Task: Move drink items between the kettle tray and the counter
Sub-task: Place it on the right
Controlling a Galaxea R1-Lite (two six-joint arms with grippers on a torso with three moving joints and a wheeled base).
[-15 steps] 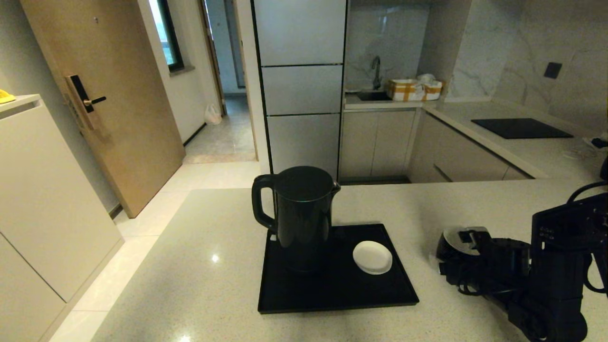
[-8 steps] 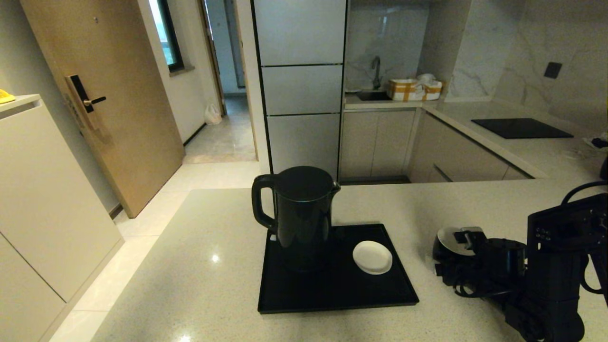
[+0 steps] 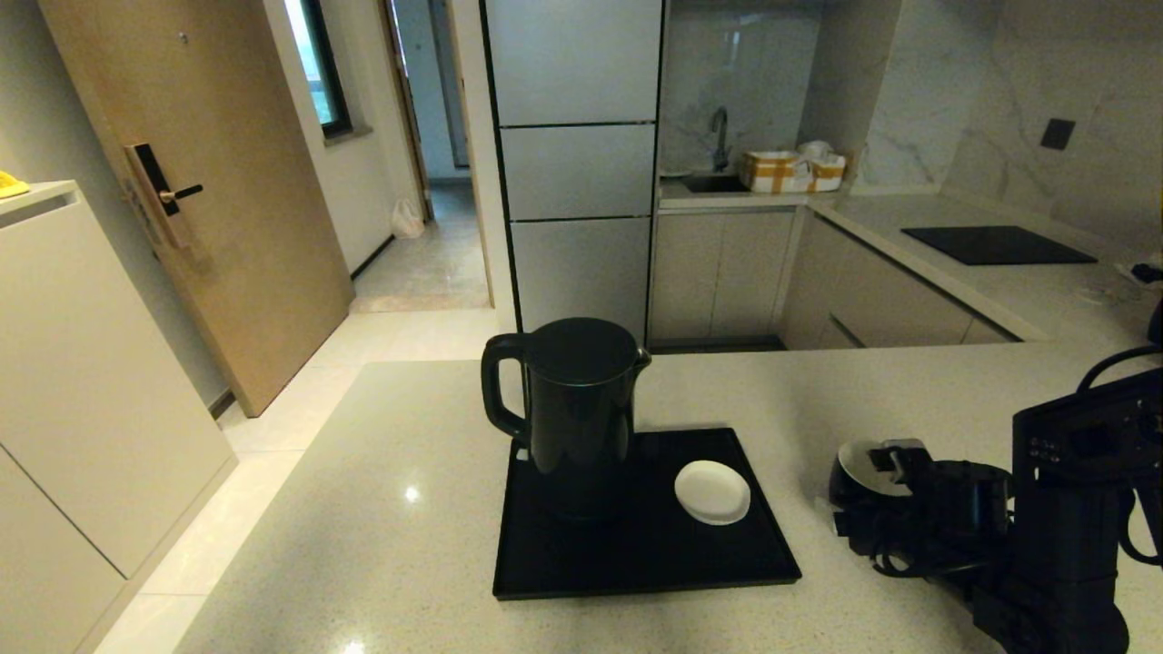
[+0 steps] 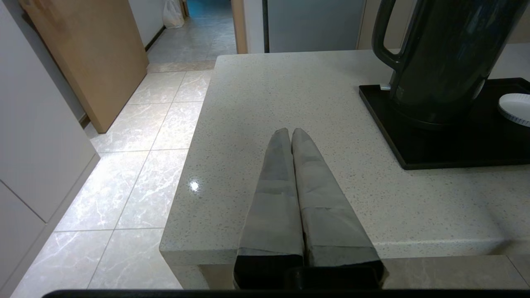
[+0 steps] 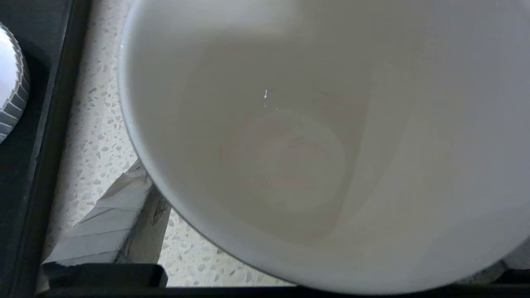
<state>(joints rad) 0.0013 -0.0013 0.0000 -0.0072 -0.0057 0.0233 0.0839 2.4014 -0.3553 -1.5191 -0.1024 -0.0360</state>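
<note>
Cup [image 3: 861, 465] is held by the right gripper [image 3: 895, 472] on the counter [image 3: 382, 509], at 3 o'clock from the tray [image 3: 636, 554]; next, a lift toward it seems required. Left fingers [image 4: 285, 165] are pressed together, idle.

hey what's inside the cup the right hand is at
The cup looks empty: the right wrist view shows only its bare white inside and bottom. The part of the wall nearest the camera runs out of frame, so that strip is unseen. The cup is off the kettle tray.
</note>
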